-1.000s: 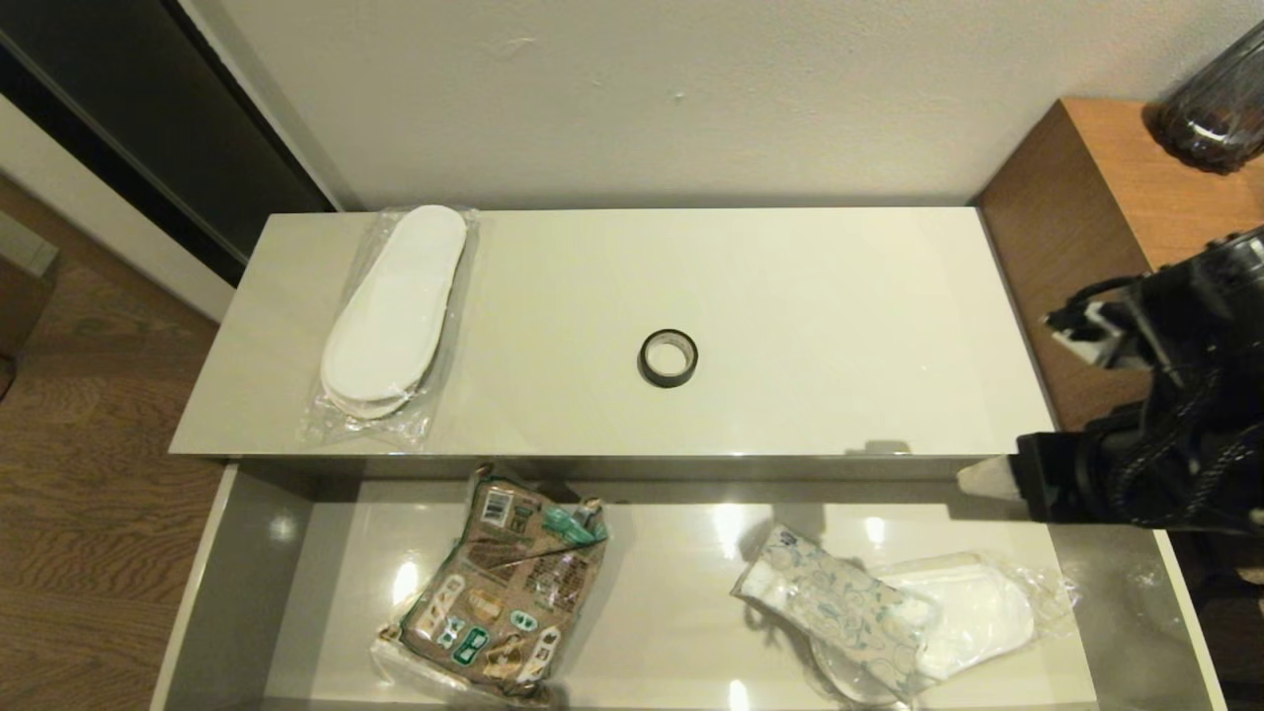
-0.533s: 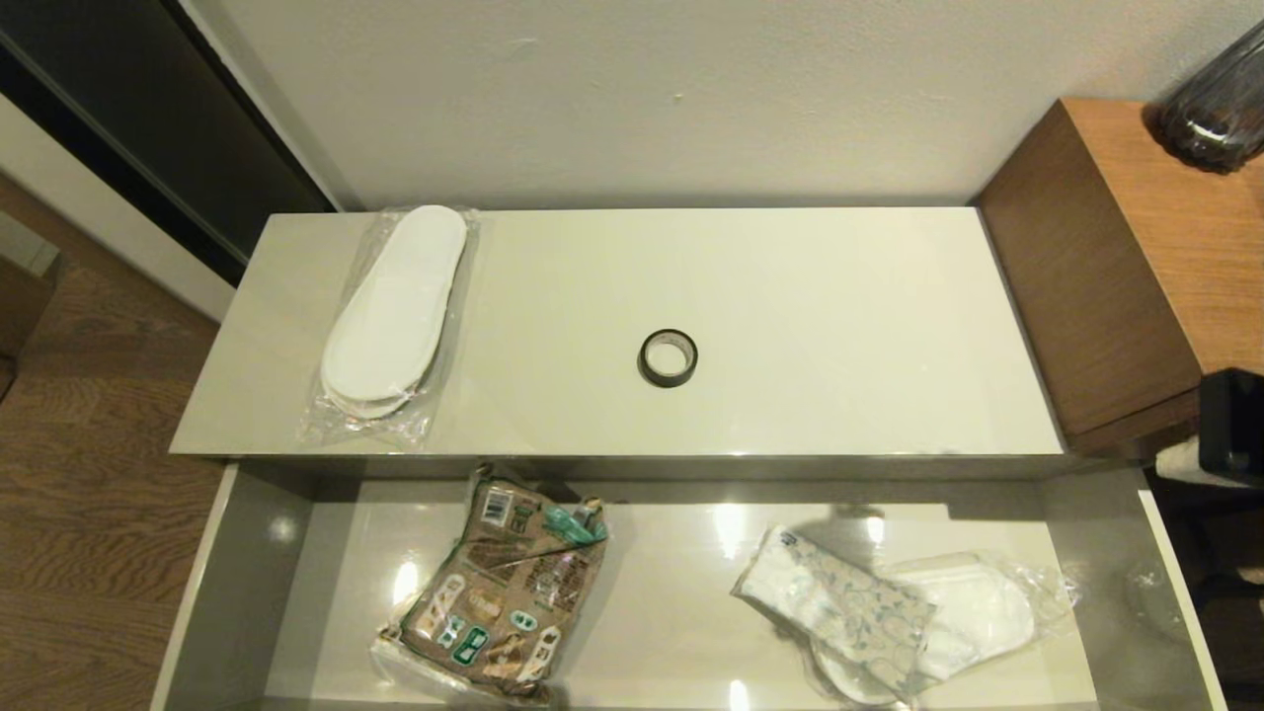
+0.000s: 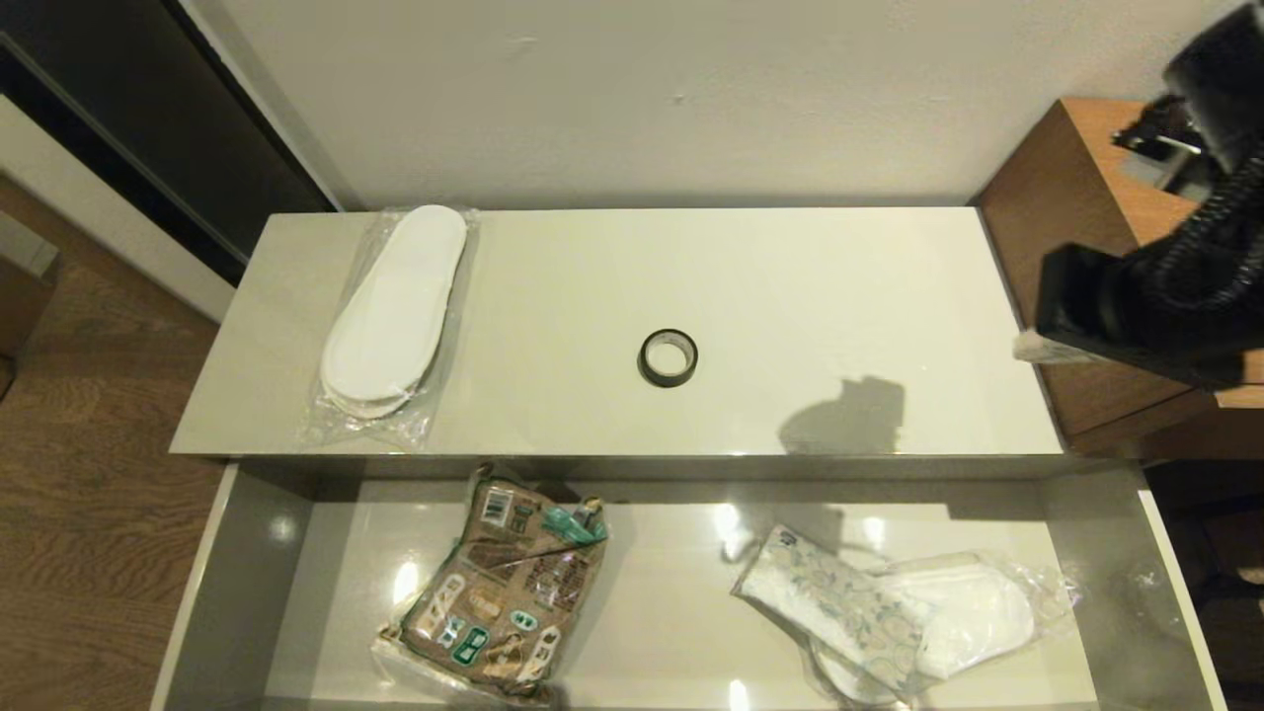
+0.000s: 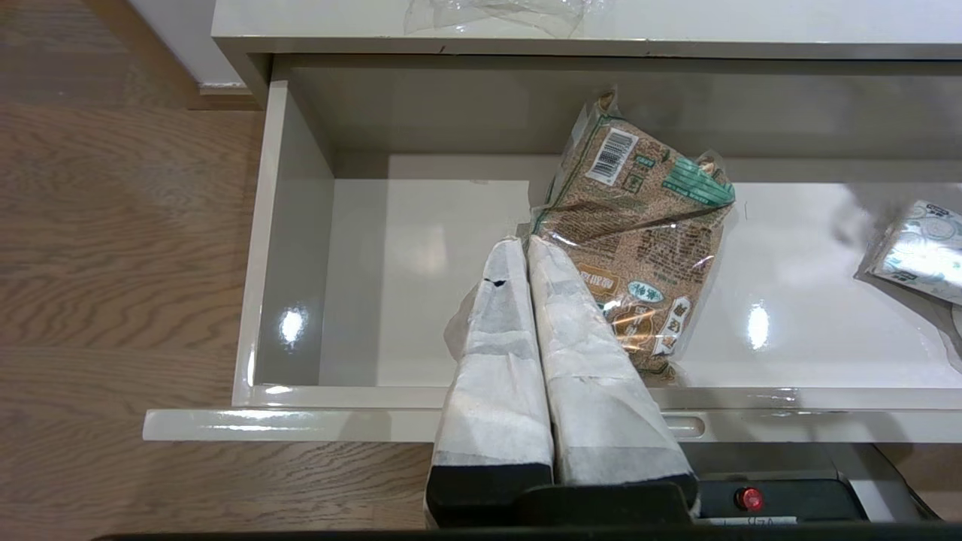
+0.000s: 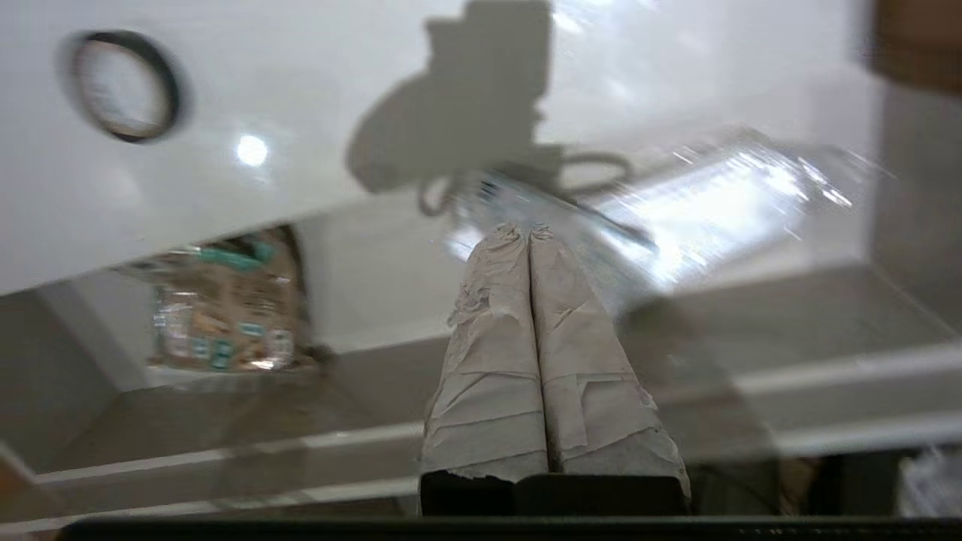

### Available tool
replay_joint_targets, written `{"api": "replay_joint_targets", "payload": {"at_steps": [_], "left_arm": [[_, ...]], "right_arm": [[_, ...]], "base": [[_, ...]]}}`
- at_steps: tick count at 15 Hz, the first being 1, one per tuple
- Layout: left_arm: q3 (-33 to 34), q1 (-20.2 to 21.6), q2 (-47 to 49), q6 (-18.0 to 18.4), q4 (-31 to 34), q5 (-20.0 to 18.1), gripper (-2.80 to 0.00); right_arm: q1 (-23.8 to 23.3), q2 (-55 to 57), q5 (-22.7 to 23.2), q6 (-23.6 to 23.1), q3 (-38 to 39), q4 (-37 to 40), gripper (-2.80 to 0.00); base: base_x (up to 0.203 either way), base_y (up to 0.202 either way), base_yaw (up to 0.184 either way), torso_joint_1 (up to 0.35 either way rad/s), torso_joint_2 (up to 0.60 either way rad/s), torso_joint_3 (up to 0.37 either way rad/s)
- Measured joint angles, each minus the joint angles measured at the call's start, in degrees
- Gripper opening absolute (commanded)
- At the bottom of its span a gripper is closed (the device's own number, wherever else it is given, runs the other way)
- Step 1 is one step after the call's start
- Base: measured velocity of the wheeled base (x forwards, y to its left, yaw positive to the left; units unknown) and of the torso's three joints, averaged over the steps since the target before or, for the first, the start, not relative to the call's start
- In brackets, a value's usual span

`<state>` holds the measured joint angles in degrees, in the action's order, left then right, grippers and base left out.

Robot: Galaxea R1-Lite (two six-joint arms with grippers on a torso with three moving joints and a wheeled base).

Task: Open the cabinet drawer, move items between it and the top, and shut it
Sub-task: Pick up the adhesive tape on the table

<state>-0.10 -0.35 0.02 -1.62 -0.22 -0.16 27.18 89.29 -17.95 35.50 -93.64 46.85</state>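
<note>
Cream wall behind; wood floor to the left; brown wooden furniture [image 3: 1106,178] at right.

Top [image 3: 790,286]: glossy cream panel. Bears bagged slippers [image 3: 395,306] at its left end and a black tape roll [image 3: 669,357] near the middle, well apart. Both unmoved since half a second ago. New: an arm shadow on the panel right of the tape.

Drawer [image 3: 247,583]: pulled open below the top's front edge. Holds a brown snack bag [image 3: 504,588] left of centre, and on the right a printed tissue pack [image 3: 839,602] lying over a second bagged white item [image 3: 973,607]. Contents unchanged.

Right gripper [image 3: 1032,348]: half a second ago only an edge of it showed, low at the frame's right; now raised, over the top's right end beside the furniture. Jaws together, empty.

Left gripper [image 4: 524,244]: poised above the drawer's front, tips over the snack bag's near corner. Jaws together, empty.
</note>
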Motion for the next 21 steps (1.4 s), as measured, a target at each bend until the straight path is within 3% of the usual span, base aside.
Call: {"api": "replay_joint_targets", "payload": {"at_steps": [4, 5, 8, 13, 18, 21], "left_arm": [[0.0, 0.02, 0.0, 0.02, 0.0, -0.02, -2.8], [0.0, 0.0, 0.0, 0.02, -0.02, 0.0, -2.8], [0.0, 0.0, 0.0, 0.05, -0.02, -0.02, -2.8], [0.0, 0.02, 0.0, 0.0, -0.02, 0.0, -2.8], [0.0, 0.02, 0.0, 0.02, -0.01, -0.03, -2.8], [0.0, 0.02, 0.0, 0.02, 0.0, -0.02, -2.8]], "right_arm": [[6.15, 14.99, -1.66, -3.35, -15.02, -3.7, -2.8], [8.03, 18.44, -2.86, -5.15, -16.3, -6.76, 0.0], [13.09, 26.55, -6.93, -9.04, -17.52, -15.22, 0.0], [16.2, 35.81, -18.06, -15.46, -17.72, -30.41, 0.0], [16.7, 41.44, -24.47, -24.91, -17.74, -42.82, 0.0], [17.22, 42.44, -24.71, -27.0, -17.75, -45.03, 0.0]], "base": [[0.0, 0.0, 0.0, 0.0, 0.0, 0.0], [0.0, 0.0, 0.0, 0.0, 0.0, 0.0], [0.0, 0.0, 0.0, 0.0, 0.0, 0.0], [0.0, 0.0, 0.0, 0.0, 0.0, 0.0], [0.0, 0.0, 0.0, 0.0, 0.0, 0.0], [0.0, 0.0, 0.0, 0.0, 0.0, 0.0]]}}
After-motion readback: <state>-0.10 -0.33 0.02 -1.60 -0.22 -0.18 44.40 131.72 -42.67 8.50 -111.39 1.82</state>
